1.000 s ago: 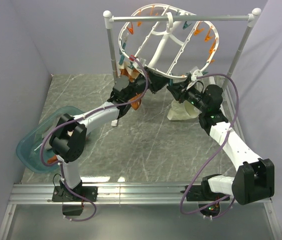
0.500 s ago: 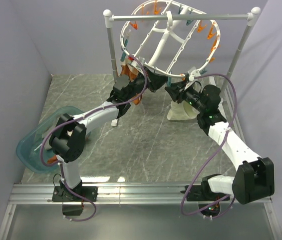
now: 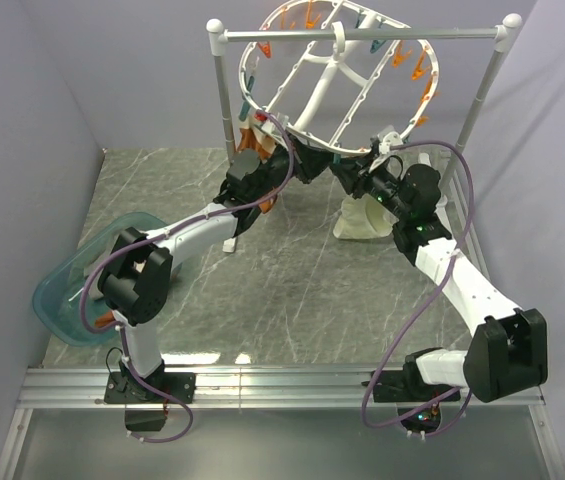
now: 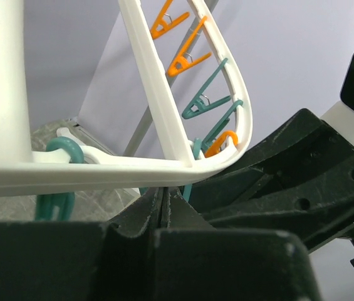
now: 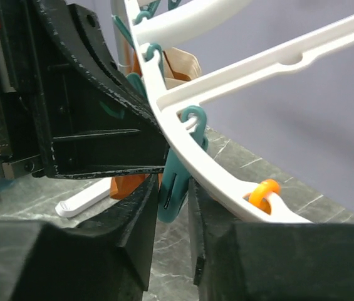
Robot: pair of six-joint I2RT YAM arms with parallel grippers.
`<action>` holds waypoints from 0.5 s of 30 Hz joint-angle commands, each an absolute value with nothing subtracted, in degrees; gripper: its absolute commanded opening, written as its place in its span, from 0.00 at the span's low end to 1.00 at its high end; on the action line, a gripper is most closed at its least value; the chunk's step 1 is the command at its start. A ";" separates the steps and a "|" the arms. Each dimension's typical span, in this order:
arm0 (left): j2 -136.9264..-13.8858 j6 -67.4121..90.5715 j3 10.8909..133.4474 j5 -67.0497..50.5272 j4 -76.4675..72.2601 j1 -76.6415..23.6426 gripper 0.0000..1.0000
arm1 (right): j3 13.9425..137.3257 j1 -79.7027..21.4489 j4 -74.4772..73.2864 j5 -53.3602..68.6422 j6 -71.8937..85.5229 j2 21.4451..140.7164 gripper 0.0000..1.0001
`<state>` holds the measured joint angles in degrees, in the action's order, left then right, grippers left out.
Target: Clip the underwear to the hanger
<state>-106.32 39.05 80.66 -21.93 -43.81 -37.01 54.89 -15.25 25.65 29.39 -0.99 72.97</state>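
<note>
- Stage: readying a clip; fabric already at the rim.
- right gripper (image 5: 173, 200) is pinched on a teal clip (image 5: 175, 182) hanging from the lower rim of the hanger (image 4: 101, 172).
- left gripper (image 4: 164, 202) sits under the same rim, jaws look nearly together; tips are hidden, so can't tell if it grips anything.
- underwear (image 3: 360, 222) hangs from the hanger, beside the right arm, held by neither.
- Next, my guess: this clip gets squeezed open, then let go on the fabric.
</note>
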 commanded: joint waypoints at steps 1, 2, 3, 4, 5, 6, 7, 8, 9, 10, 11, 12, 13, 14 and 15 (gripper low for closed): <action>-103.54 39.11 80.33 -23.90 -43.51 -37.71 0.00 | 58.45 -15.91 28.39 28.04 -1.23 74.00 0.28; -103.27 39.11 80.16 -23.82 -43.59 -37.71 0.00 | 58.45 -15.82 28.04 28.12 -1.75 74.09 0.25; -103.18 39.11 80.07 -23.91 -43.68 -37.71 0.00 | 58.45 -15.91 27.78 28.12 -2.11 74.18 0.21; -103.27 39.20 80.07 -24.17 -43.77 -37.62 0.00 | 58.62 -16.08 27.08 28.21 -2.72 74.27 0.20; -103.10 39.29 80.07 -24.43 -43.94 -37.62 0.00 | 58.62 -16.00 26.90 28.21 -3.07 74.27 0.20; -103.10 39.46 80.07 -24.52 -44.03 -37.53 0.00 | 58.54 -16.17 26.89 28.13 -3.86 74.27 0.23; -102.92 39.81 80.16 -24.70 -44.03 -37.53 0.00 | 58.45 -16.26 26.46 28.30 -4.13 74.27 0.28; -102.92 39.90 80.33 -24.70 -43.77 -37.53 0.00 | 58.36 -16.26 26.46 28.21 -4.22 74.27 0.35; -102.83 39.99 80.51 -24.87 -43.77 -37.62 0.00 | 58.27 -16.26 26.37 28.30 -4.57 74.27 0.38; -102.83 40.25 80.59 -24.70 -43.77 -37.53 0.00 | 58.01 -16.61 26.37 28.30 -4.83 74.27 0.40; -102.92 40.17 80.68 -24.78 -43.68 -37.53 0.00 | 58.01 -16.52 26.37 28.39 -5.01 74.27 0.42; -102.83 40.25 80.77 -24.79 -43.59 -37.62 0.00 | 58.09 -16.78 26.02 28.21 -5.62 74.35 0.42; -102.83 40.34 80.77 -24.70 -43.68 -37.53 0.00 | 58.18 -16.70 25.84 28.13 -5.89 74.53 0.43; -102.83 40.43 80.68 -24.96 -43.86 -37.53 0.00 | 58.36 -16.79 25.84 28.04 -6.06 74.79 0.42; -102.75 40.34 80.68 -24.96 -43.68 -37.62 0.00 | 58.27 -16.70 25.93 27.86 -6.33 74.88 0.39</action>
<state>-106.00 39.66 80.60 -22.33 -43.35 -36.91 55.31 -16.10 25.15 28.42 -4.58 74.32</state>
